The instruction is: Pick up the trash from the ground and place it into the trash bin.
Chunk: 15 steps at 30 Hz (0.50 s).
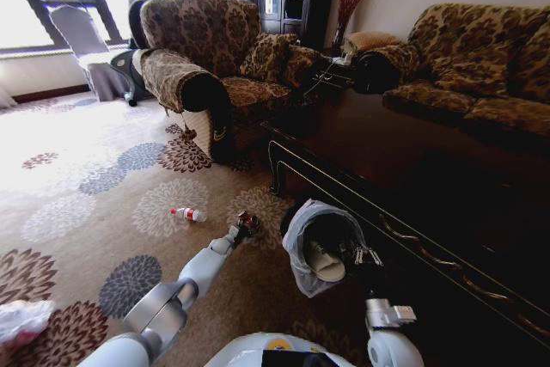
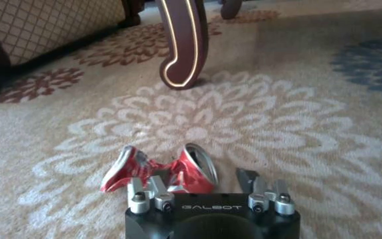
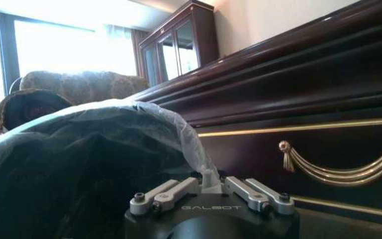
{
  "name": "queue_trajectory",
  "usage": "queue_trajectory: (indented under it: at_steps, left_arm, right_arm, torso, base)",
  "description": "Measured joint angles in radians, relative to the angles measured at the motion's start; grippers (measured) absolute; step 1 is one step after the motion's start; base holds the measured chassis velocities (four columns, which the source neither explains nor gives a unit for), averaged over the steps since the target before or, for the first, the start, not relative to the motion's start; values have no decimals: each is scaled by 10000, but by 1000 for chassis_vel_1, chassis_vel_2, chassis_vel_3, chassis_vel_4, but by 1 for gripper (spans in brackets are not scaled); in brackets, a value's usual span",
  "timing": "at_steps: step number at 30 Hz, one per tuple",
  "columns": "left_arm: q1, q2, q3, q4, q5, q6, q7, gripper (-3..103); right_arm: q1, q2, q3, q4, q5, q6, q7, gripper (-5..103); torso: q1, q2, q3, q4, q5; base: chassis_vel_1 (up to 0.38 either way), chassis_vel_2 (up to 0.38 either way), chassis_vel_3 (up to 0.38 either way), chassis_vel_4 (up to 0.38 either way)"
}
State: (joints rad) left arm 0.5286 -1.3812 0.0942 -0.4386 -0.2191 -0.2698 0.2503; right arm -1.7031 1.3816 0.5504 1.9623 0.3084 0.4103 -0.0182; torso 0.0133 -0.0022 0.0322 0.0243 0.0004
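The bin [image 1: 320, 247] is tipped toward the camera in the head view, its pale liner [image 1: 296, 242] bunched round the rim, and inside lies a white cup [image 1: 325, 261] on its side. The right pincer [image 1: 364, 255] grips the bin's rim on the side nearest the dark wooden counter [image 1: 404, 186], fingers clenched on liner and edge. In the right wrist view the liner [image 3: 111, 144] billows up right in front of those fingers [image 3: 161, 191], with the counter's gilded swag trim just beside it. The right arm rises almost straight from the bottom of the head view, wrist bent in to the bin.

Over to the left arm: it stretches forward and low over the flowered carpet [image 1: 94, 186], elbow down, with the left pincer [image 1: 246, 225] just beside the bin's left side. In the left wrist view the left pincer [image 2: 204, 191] is open, fingers spread, and a crushed red can [image 2: 161, 172] lies on the carpet right at its fingertips, partly between them, not clamped. A carved counter leg [image 2: 181, 45] stands on the carpet beyond.

Further out on the carpet, a clear bottle [image 1: 189, 213] with a red label lies on its side, well apart from the bin. A pink-white bag [image 1: 21, 320] sits at the lower left edge of the head view.
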Motion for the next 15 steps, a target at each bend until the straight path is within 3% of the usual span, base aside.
queue_trajectory:
  at_steps: [4, 6, 7, 13, 15]
  left_arm:
    - [35, -73, -115, 3, -101, -14, 31, 48]
    - [41, -70, -117, -2, -104, -17, 30, 48]
    - [71, -44, -134, -35, -113, -19, 28, 37]
    - [241, 170, -221, -284, -155, -13, 38, 21]
    - [275, 214, -237, -333, -168, -12, 40, 21]
  right_arm:
    - [-122, -37, 103, -73, 106, 118, 0, 0]
    - [-121, -42, 114, -78, 119, 124, 0, 0]
    - [-115, -61, 151, -86, 172, 140, 0, 0]
    - [-135, -41, 181, -122, 224, 218, 0, 0]
    - [-140, -27, 181, -130, 224, 229, 1, 0]
  torso:
    - [0, 0, 0, -2, -2]
    - [0, 0, 0, -2, -2]
    - [0, 0, 0, -3, -3]
    - [0, 0, 0, -6, -6]
    - [0, 0, 0, -5, -5]
  base:
    - [0, 0, 0, 0]
    - [0, 0, 0, 0]
    - [0, 0, 0, 0]
    - [0, 0, 0, 0]
    - [0, 0, 0, 0]
